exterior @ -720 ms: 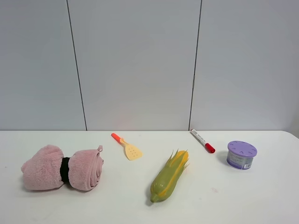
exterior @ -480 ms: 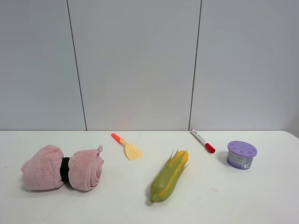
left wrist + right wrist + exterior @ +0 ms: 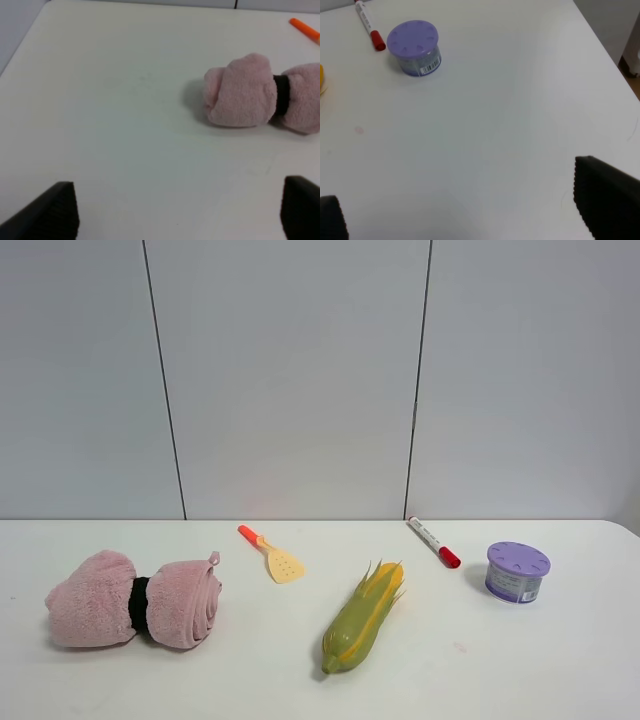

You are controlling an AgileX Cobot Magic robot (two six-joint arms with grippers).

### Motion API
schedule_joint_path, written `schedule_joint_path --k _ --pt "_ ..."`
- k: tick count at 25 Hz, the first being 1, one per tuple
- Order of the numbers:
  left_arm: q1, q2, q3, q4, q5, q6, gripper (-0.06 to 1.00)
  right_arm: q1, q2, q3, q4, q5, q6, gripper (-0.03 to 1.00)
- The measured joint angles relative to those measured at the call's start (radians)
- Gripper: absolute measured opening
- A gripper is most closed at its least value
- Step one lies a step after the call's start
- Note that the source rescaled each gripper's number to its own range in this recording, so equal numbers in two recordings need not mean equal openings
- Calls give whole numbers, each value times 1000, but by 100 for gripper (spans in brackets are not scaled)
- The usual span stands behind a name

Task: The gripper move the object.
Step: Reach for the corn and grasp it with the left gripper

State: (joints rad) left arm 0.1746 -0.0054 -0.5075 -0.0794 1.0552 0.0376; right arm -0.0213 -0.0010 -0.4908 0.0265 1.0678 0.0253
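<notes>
You are working over a white desk (image 3: 560,670), and the job is sitting at its opening step: the approach. Nothing is being held, and neither arm is showing in the high view.

The biggest thing on the desk, the pink rolled towel (image 3: 135,600), is lying at the left and is not your target. The toy corn (image 3: 362,620) is. It is lying free on the near part of the desk, a little right of the middle, with its stem end pointing toward the near edge and its yellow tip angling far and right. It is well apart from the towel and from everything else. The purple tub (image 3: 517,572) is standing farther right, the red-capped marker (image 3: 433,542) is lying beyond it toward the wall, and the small yellow spatula (image 3: 272,555) is resting far left of the corn.

The next move is probably yours to make with the right arm, since the corn is lying closer to that side. You will be bringing the claw over the middle of the ear, turning the fingers across its slanted length, then lowering.

Both arms are hanging back near the near edge, looking down and out across the desk. The left claw (image 3: 175,215) is spread wide and empty, facing the towel. The right claw (image 3: 467,210) is likewise spread wide and empty, facing the tub and marker.
</notes>
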Motion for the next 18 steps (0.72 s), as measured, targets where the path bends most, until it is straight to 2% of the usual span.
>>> schedule_joint_path --k 18 --pt "0 0 0 1 0 0 83 0 0 0 0 0 0 100"
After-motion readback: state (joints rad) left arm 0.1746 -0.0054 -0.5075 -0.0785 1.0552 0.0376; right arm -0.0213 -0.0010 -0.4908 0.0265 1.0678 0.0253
